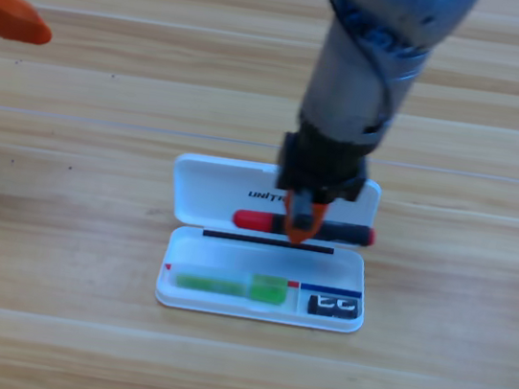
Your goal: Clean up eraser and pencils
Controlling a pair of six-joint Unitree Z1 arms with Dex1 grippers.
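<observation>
Red-and-black pencil point(332, 231), held crosswise above the open lid of the white case point(204, 192), its red end toward 9 o'clock and its black end at the lid's 3 o'clock edge. The right tool point(301, 222) points down over the pencil's middle, its jaws closed on the pencil. In the tray below, toward 6 o'clock, the pale green pencil point(227, 285) lies at the 9 o'clock side and the eraser point(334, 306) sits in the 3 o'clock corner, so both appear already stowed. The remaining step, by this reading, is to bring the red-and-black pencil from above the lid into the tray. A sound approach would keep hold of it at mid-length so it stays level, stay just clear of the hinge ridge, carry it toward 6 o'clock, and lower it parallel to the tray's long side, clear of the eraser. The left tool point(9, 14) waits at the 10 o'clock corner of the table point(46, 339), its jaws apart.
</observation>
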